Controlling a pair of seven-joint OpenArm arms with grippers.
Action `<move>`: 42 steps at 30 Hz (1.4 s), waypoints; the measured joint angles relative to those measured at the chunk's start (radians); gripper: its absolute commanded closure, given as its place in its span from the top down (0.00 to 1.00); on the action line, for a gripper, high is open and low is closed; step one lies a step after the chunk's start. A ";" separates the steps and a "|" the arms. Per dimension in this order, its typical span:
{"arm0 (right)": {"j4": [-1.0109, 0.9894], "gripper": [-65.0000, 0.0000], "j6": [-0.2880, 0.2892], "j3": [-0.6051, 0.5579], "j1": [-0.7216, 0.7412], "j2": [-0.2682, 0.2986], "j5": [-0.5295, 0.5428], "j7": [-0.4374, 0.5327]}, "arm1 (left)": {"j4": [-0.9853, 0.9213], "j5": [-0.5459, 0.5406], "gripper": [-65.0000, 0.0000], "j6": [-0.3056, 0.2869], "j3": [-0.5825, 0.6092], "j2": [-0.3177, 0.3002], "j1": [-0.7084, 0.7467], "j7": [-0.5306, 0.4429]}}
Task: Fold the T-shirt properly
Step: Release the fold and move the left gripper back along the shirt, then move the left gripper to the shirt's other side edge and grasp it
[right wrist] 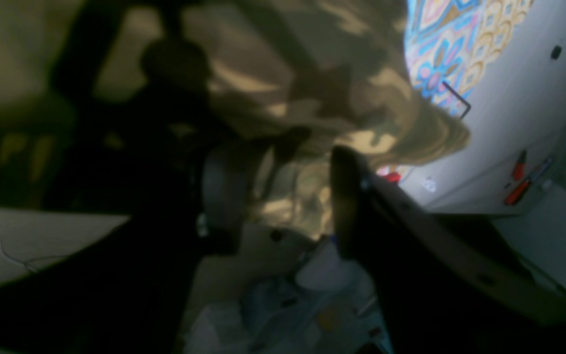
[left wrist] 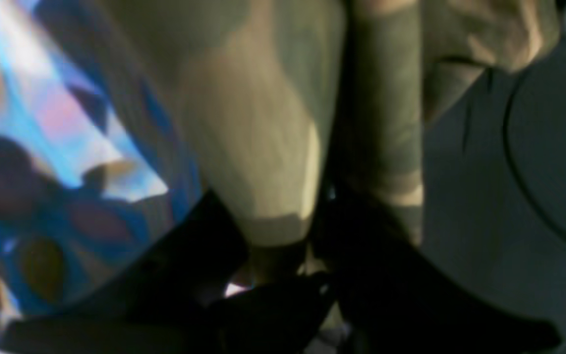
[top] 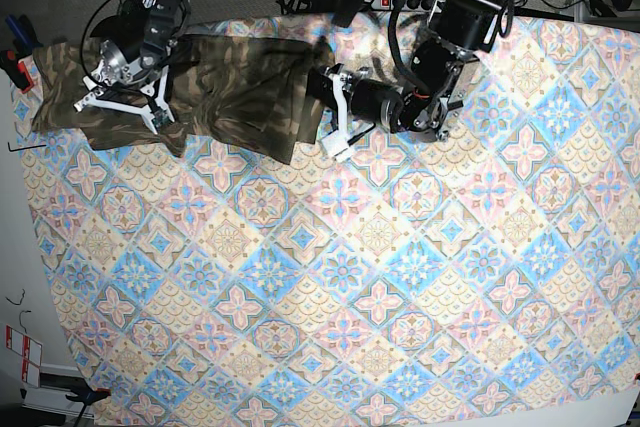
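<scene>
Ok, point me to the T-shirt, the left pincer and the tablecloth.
T-shirt [top: 235, 87]: base view, camouflage cloth near the middle of the garment.
left pincer [top: 334, 125]: base view, between the white fingertips at the shirt's edge.
tablecloth [top: 340, 277]: base view, bare patterned area in the middle.

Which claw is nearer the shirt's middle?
Right. The right claw sits over the shirt, well in from its edge. The left claw is at the shirt's edge nearest it, with cloth between its jaws.
</scene>
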 measured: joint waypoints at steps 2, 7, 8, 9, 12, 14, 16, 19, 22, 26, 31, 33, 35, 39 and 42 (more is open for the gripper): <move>0.000 0.41 0.001 0.029 0.002 -0.003 0.003 0.005 | -0.027 0.010 0.07 0.002 -0.005 -0.001 -0.041 -0.002; -0.002 0.41 0.000 0.154 0.063 0.000 -0.003 -0.013 | -0.089 0.026 0.07 0.015 -0.029 -0.015 -0.163 -0.020; -0.002 0.41 -0.001 0.174 0.083 0.000 -0.003 -0.005 | -0.098 0.022 0.07 0.012 -0.045 -0.015 -0.177 -0.042; -0.002 0.41 -0.002 0.188 0.096 0.000 0.002 0.005 | -0.113 0.014 0.07 0.010 -0.064 -0.019 -0.190 -0.060; -0.002 0.41 -0.002 0.204 0.107 -0.003 0.008 0.003 | -0.198 0.016 0.07 0.011 -0.096 -0.042 -0.244 -0.056; -0.002 0.41 0.001 0.205 0.102 -0.003 0.007 -0.008 | -0.237 0.018 0.07 0.011 -0.106 -0.077 -0.267 -0.058; -0.002 0.41 0.000 0.207 0.105 -0.002 0.005 -0.007 | -0.241 0.019 0.07 0.011 -0.110 -0.113 -0.270 -0.089; -0.002 0.41 0.001 0.202 0.107 -0.003 0.006 -0.006 | -0.259 0.009 0.07 0.009 -0.112 -0.169 -0.275 -0.121; -0.002 0.41 0.001 0.200 0.108 -0.003 0.008 0.000 | -0.311 0.002 0.08 0.007 -0.112 -0.226 -0.278 -0.172; -0.002 0.41 0.001 0.200 0.105 -0.003 0.008 -0.001 | -0.337 -0.004 0.14 0.000 -0.112 -0.270 -0.278 -0.195; -0.002 0.41 0.001 0.200 0.105 -0.003 0.008 -0.005 | -0.331 -0.025 0.46 -0.013 -0.111 -0.274 -0.268 -0.194; -0.002 0.41 0.001 0.200 0.105 -0.003 0.005 -0.004 | -0.332 -0.042 0.52 -0.028 -0.111 -0.284 -0.267 -0.195; -0.002 0.41 0.001 0.200 0.102 -0.003 0.005 -0.003 | -0.328 -0.042 0.52 -0.018 -0.112 -0.304 -0.262 -0.217; -0.002 0.41 0.001 0.203 0.099 -0.003 0.005 -0.003 | -0.325 -0.042 0.53 -0.018 -0.114 -0.353 -0.255 -0.217; -0.002 0.41 0.001 0.202 0.100 -0.003 0.005 -0.003 | -0.325 -0.035 0.52 -0.014 -0.119 -0.355 -0.259 -0.210</move>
